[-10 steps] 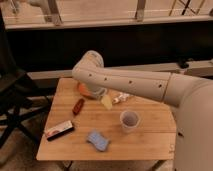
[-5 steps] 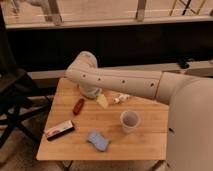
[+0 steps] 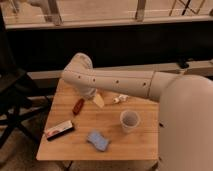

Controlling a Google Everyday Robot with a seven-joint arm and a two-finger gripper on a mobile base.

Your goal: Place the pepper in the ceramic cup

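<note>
**Wooden surface, with the robot's body at right.** Nearest the viewer lie a blue sponge and, to its left, a flat red-and-white box. Neither belongs to the task, and both sit clear of the line between pepper and cup. The ceramic cup stands upright, mouth up, right of centre with bare wood around it, so a drop from above looks unobstructed. The pepper lies flat on the wood at centre-left, well apart from the cup and unheld. Just beyond it the claw hangs under the bent wrist, pointing down, spread wide and empty; this stance is judged to be an approach for a grasp from above. A pale wedge at its tip may be a finger or a loose item; which cannot be told. A small white object lies farther right. The arm spans the far edge.
</note>
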